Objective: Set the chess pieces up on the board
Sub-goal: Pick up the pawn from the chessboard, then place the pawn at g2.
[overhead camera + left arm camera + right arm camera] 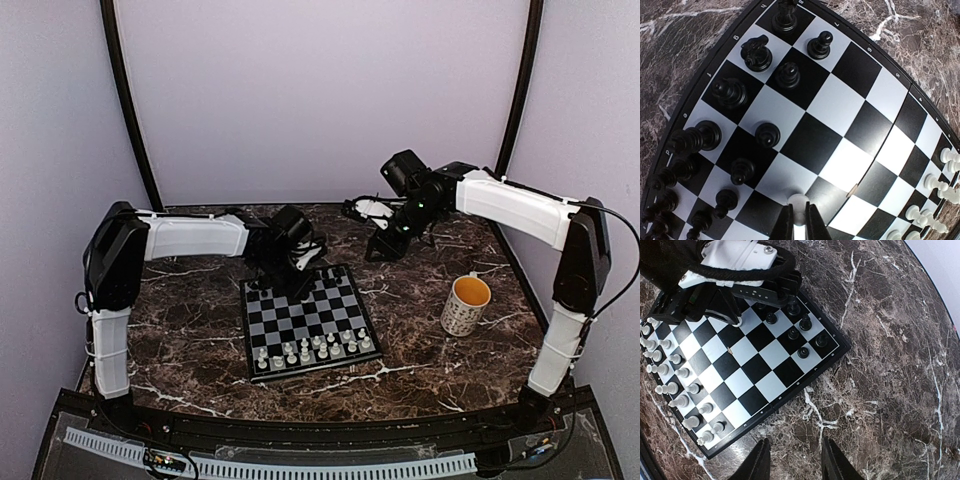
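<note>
Pale lilac walls (320, 90) close in a small bay, and dark curved struts (128, 110) rise at its back corners. The floor of the bay is a bench (420, 345) of dark brown marble veined with white. A yellow-lined mug (466, 304) stands toward the right, well apart from the play.

The board (300, 318) lies near the middle of the bench, turned a little askew. On its near side the white pieces (310, 348) stand in two rows. On the far side the black pieces (730, 92) fill their own two ranks, as far as the left wrist view shows. The left arm hides part of that end from the other cameras, so I cannot say whether every square is taken.

The left fingers (786, 225) hang over the board's middle squares beside the black camp. They are pinched on a small white piece (799, 202), seemingly a pawn, with only its round head showing. The right fingers (760, 462) are partly open with nothing between them, above bare marble just off the board's edge.

By my reckoning the job is nearly done. That one white man needs its place on the white side, and any gap now hidden under the arm would need filling.
</note>
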